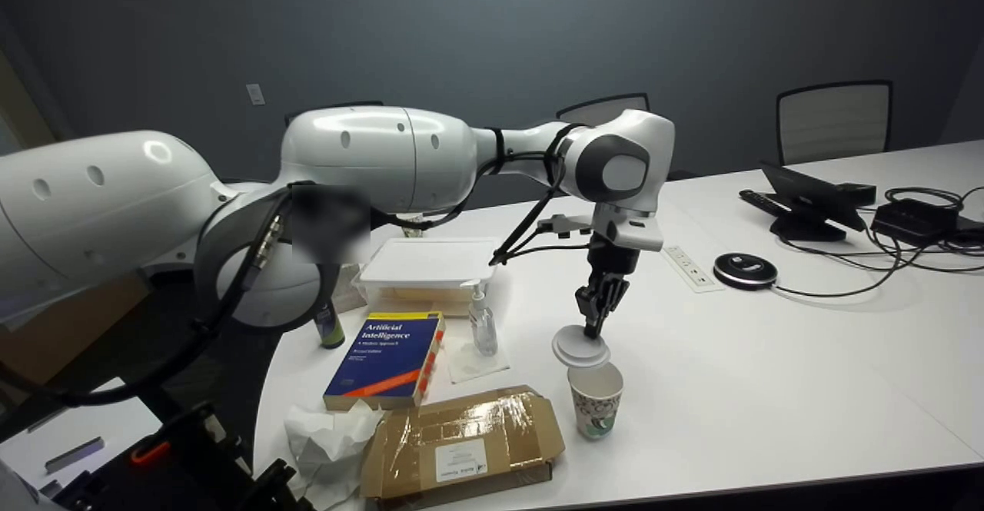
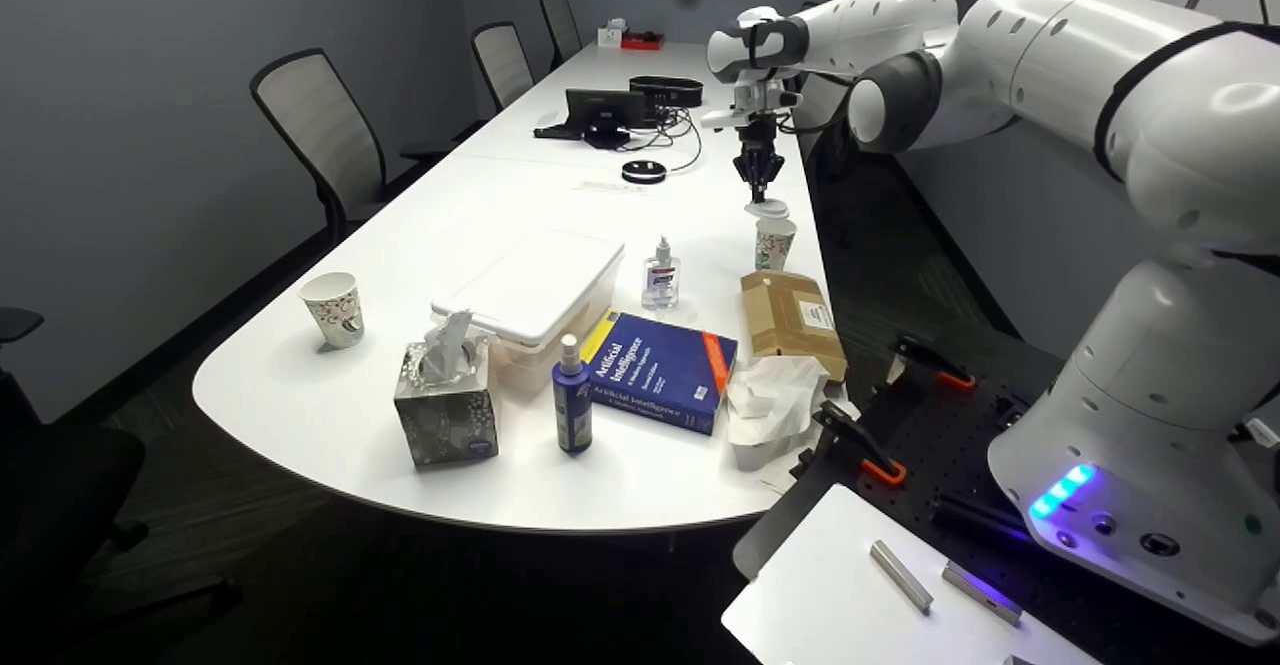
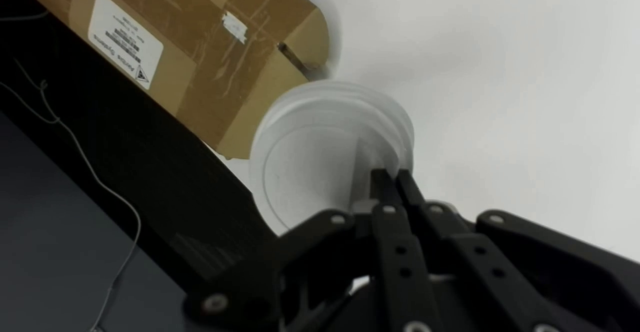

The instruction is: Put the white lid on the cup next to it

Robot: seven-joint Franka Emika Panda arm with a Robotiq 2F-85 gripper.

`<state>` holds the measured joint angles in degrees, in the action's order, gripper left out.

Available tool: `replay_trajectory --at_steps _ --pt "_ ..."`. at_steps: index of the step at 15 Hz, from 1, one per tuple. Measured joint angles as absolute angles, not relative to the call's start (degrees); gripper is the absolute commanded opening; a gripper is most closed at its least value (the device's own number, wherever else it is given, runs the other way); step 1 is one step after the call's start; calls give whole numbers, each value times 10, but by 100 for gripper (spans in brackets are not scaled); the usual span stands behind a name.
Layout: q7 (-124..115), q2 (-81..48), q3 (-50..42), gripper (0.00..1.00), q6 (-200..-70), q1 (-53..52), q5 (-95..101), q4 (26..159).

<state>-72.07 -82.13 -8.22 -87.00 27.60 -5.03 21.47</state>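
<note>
Lid (image 1: 575,348) pinched just above the cup (image 1: 596,406)

In both exterior views we see the lid tilted, clear of the surface (image 1: 738,373), its rim held by the pincer (image 3: 392,174), whose jaws stand almost together in the wrist view. The cup stands upright below; we cannot tell whether the two touch. Beside the cup lies the brown box (image 1: 465,428).
</note>
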Motion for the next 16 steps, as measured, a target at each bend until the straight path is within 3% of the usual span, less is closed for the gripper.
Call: replay_trajectory --at_steps 16 --pt "-770 -838 -81 1 -904 293 -50 214"
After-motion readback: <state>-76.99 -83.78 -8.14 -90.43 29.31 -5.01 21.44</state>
